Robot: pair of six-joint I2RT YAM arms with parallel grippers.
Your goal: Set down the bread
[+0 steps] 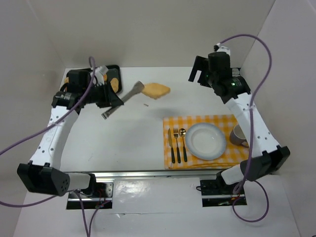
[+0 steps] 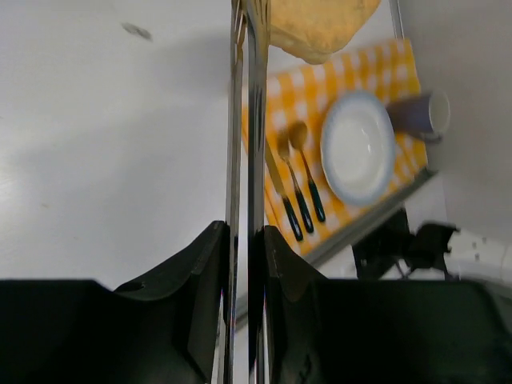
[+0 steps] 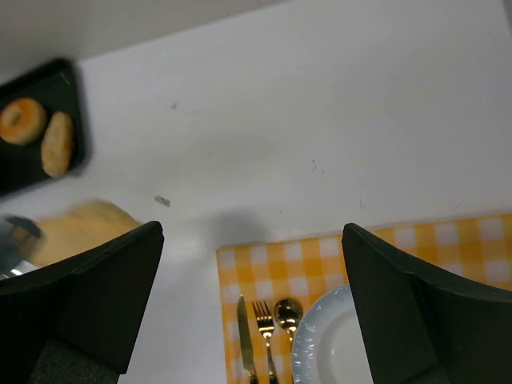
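One slice of bread (image 1: 156, 90), pale golden with a soft, uneven edge, sits pinched at the tip of one pair of long, flat metal tongs (image 1: 129, 95). It is over the white bench (image 1: 133, 133), between the black tray (image 3: 40, 88) and the placemat (image 1: 197, 121); it is held up clear of the bench. The left pincer (image 2: 246, 240) is closed on the tongs' handles, squeezing the two shiny blades nearly together. The right pincer (image 3: 253, 232) stands wide apart, gripping nothing, raised above the back of the bench. Three more baked pieces lie on the tray, among them a round ring-shaped one (image 3: 22, 120) and an oval roll (image 3: 56, 144). The single placemat is yellow-and-white checked cloth and carries one round, glossy white plate (image 1: 206, 140) with a pale blue rim, one greyish mug (image 1: 239, 136) standing upright, and three pieces of cutlery with gold-toned heads and black handles: one knife (image 1: 170, 145), one fork (image 1: 177, 143) and one spoon (image 1: 183, 143).
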